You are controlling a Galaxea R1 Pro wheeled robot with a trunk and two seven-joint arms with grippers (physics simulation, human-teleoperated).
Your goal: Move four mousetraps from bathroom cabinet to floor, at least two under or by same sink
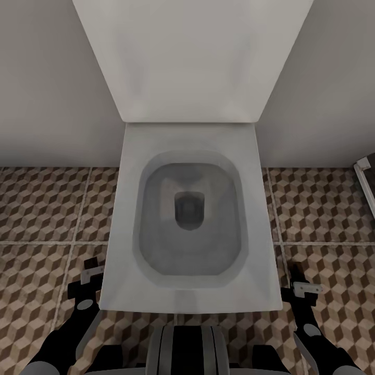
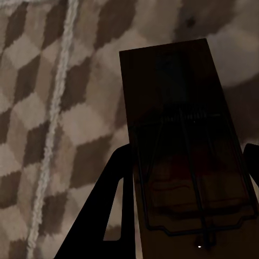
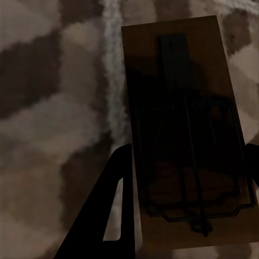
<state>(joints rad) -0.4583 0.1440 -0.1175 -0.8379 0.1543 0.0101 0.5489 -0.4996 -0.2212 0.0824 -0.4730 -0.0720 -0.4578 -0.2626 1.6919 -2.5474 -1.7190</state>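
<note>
Each of my grippers holds a mousetrap. In the left wrist view a flat dark-brown mousetrap (image 2: 178, 124) with a wire spring sits between the dark fingers (image 2: 110, 210) of the left gripper (image 2: 189, 154), low over the cube-patterned bathroom floor (image 2: 38, 108). The right wrist view shows a second mousetrap (image 3: 175, 108) clamped in the right gripper (image 3: 189, 154), also just above the tiles (image 3: 54, 124). In the head view the left gripper (image 1: 89, 273) and right gripper (image 1: 302, 285) hang on either side of a toilet, over the bathroom floor (image 1: 41, 208). The cabinet and the bathroom sink are out of view.
A white square toilet (image 1: 190, 291) with an open bowl and a tall tank (image 1: 190, 57) stands straight ahead against a pale wall (image 1: 47, 94). A white-framed edge (image 1: 364, 177) shows at the far right. Tiled floor lies on both sides of the toilet.
</note>
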